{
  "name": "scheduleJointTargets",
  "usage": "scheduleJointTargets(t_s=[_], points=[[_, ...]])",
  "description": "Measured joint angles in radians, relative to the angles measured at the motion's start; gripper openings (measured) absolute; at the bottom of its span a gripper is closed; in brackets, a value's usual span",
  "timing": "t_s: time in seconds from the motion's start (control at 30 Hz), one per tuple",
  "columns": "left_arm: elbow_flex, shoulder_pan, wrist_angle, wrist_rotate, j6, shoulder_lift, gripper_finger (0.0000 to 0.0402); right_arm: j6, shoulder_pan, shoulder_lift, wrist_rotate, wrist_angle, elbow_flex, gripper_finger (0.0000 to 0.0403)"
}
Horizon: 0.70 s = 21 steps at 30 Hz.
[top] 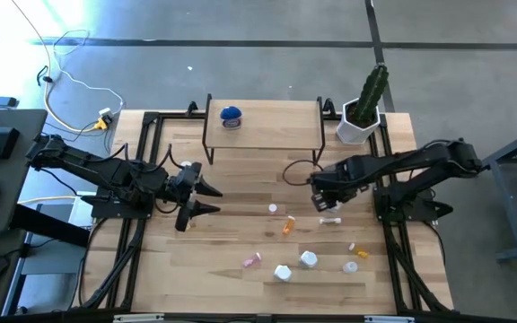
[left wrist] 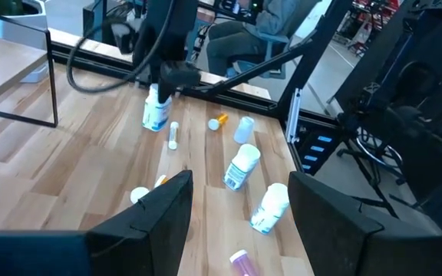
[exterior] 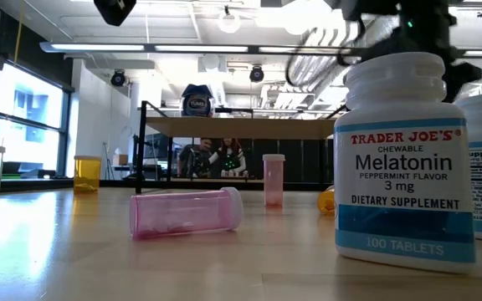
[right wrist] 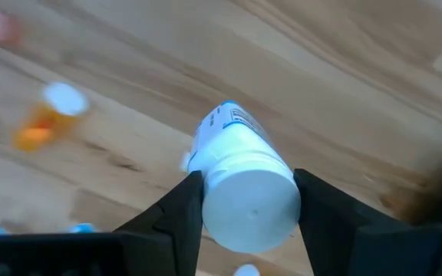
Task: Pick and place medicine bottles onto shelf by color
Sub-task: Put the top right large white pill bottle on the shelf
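My right gripper (top: 327, 195) hangs over the table's middle right, pointing down, shut on a white bottle with a blue label (left wrist: 156, 113). My left gripper (top: 207, 198) waits open at the middle left, with nothing between its fingers. The shelf (top: 263, 135) stands at the far edge, and a blue-lidded jar (top: 231, 116) stands upright on its board. Other medicine bottles lie scattered on the near table: an orange one (top: 288, 224), a pink one (top: 252, 260) and several white ones (top: 309, 259). In the low view a pink bottle (exterior: 187, 211) lies on its side. My right gripper pinches the white bottle at its capped top end (right wrist: 250, 201) between its two fingers (right wrist: 186, 211). The fingers come from above, pointing down. The bottle hangs below them, slightly tilted, its label end (right wrist: 225, 123) toward the table.
A white pot with a cactus (top: 363, 115) stands at the shelf's right end. A large white Melatonin bottle (exterior: 404, 159) stands close to the low camera. Black frame rails (top: 142, 161) run along both table sides. Bare wood lies between the shelf and the bottles.
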Motion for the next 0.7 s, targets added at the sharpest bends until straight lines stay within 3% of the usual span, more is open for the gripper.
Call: scheduleJointTargets(t_s=[0.33, 0.7], points=[[0.0, 0.006, -0.041, -0.129, 0.003, 0.0, 0.0204, -0.112, -0.074, -0.001, 0.016, -0.055, 0.22, 0.016], [0.0, 0.125, -0.079, -0.142, 0.021, 0.0, 0.0204, -0.322, -0.225, -0.001, 0.016, -0.06, 0.451, 0.0159]])
